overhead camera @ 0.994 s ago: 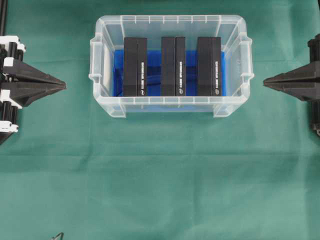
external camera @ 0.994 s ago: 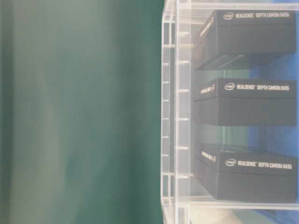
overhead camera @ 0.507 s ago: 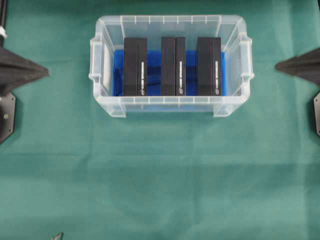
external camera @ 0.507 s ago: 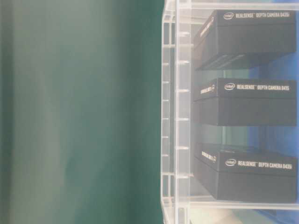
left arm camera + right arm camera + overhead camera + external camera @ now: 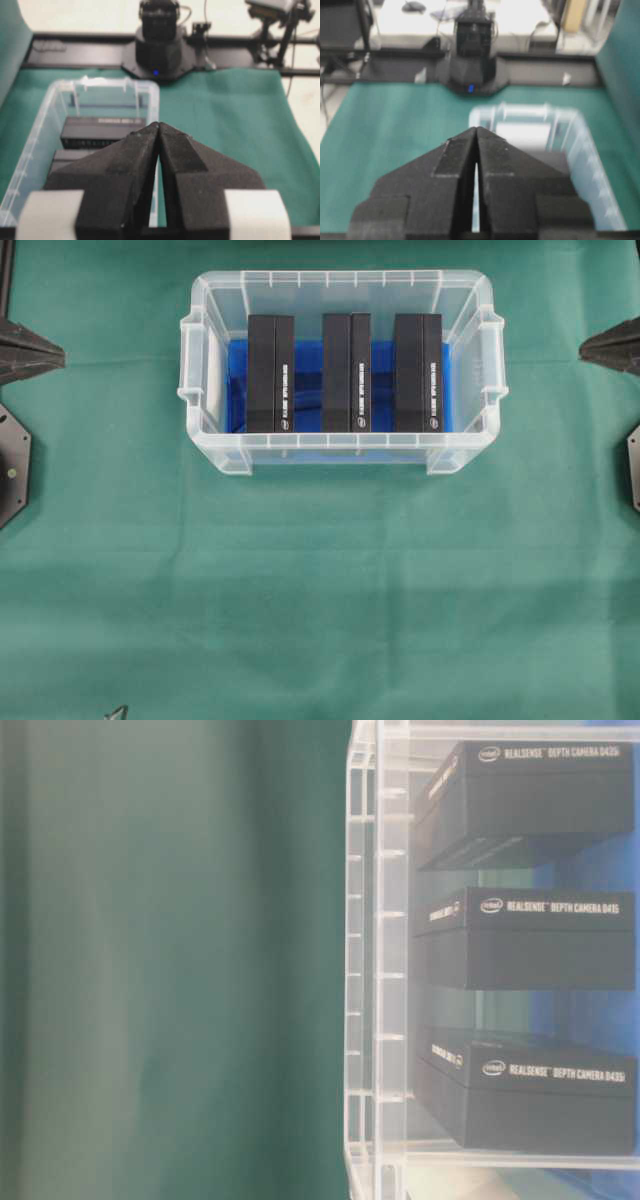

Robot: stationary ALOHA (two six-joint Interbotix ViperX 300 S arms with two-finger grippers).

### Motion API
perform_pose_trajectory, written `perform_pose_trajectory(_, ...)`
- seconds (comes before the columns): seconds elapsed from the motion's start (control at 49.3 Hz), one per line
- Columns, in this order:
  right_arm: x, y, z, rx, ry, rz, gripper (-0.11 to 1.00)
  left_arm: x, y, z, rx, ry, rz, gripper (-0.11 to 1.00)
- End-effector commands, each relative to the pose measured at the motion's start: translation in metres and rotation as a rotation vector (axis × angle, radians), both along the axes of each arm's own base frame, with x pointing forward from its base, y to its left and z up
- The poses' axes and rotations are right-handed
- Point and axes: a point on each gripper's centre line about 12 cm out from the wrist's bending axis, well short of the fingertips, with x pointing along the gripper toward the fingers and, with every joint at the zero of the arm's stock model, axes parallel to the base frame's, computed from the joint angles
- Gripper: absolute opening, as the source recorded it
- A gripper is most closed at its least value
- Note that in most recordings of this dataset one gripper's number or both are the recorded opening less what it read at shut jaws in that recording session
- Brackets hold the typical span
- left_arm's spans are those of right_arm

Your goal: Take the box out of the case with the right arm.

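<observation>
The case (image 5: 342, 455) sits on the green cloth (image 5: 320, 590) exactly where it sat a second ago, and the three black boxes stand in it as before: the left box (image 5: 270, 372), the middle box (image 5: 346, 371) and the right box (image 5: 418, 371), side by side on the blue lining (image 5: 382, 390), each apart from its neighbour. What has changed is the arms. A second ago both grippers reached well in toward the case's short ends; now the left gripper (image 5: 55, 353) shows only as a dark tip far left of the case, and the right gripper (image 5: 588, 345) only as a tip far right of it, each higher in the overhead view than before. Both wrist views show the jaws pressed together with nothing between them, pointing toward the case from a distance.
</observation>
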Motion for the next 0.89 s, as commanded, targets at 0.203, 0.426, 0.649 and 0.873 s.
perform_pose_trajectory(0.203,-0.009,0.001,-0.006,0.105,0.369,-0.033,0.00,-0.007,-0.010,-0.004,-0.037,0.309,-0.035,0.00)
perform_pose_trajectory(0.426,-0.019,0.001,-0.017,0.169,0.736,-0.092,0.00,-0.016,-0.015,-0.015,-0.140,0.618,0.004,0.00)
perform_pose_trajectory(0.649,-0.027,0.001,-0.027,0.183,0.964,-0.131,0.00,-0.025,-0.025,-0.018,-0.142,0.784,-0.013,0.00)
perform_pose_trajectory(0.873,-0.024,0.000,-0.037,0.175,1.052,-0.141,0.00,-0.021,-0.025,-0.020,-0.147,0.798,-0.007,0.00)
